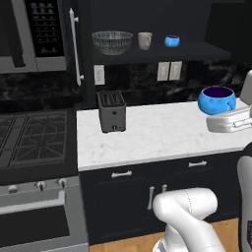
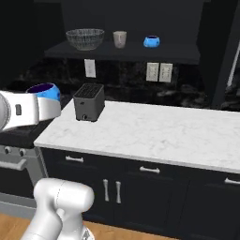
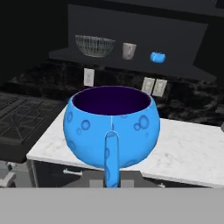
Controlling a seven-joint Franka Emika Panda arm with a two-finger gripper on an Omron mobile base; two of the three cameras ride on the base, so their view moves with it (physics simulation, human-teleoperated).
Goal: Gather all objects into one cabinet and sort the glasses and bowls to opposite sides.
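Observation:
A bright blue bowl (image 3: 111,124) with a dark inside and a blue handle hangs in the air in front of the counter, and my gripper (image 3: 112,177) is shut on it from below. From the base it appears at the right (image 1: 216,100) and at the left (image 2: 44,90), with the white hand under it. On the cabinet's dark shelf (image 1: 197,51) stand a clear ribbed bowl (image 1: 112,42), a beige cup (image 1: 144,40) and a second small blue bowl (image 1: 172,41), left to right. The cabinet door with its white bar handle (image 1: 75,47) stands open at the left.
A black toaster (image 1: 111,110) sits at the left end of the white marble counter (image 1: 157,133). A gas stove (image 1: 29,133) lies left of the counter, with a microwave (image 1: 39,34) above it. Black drawers (image 1: 147,172) run under the counter. Wall outlets (image 1: 169,70) sit below the shelf.

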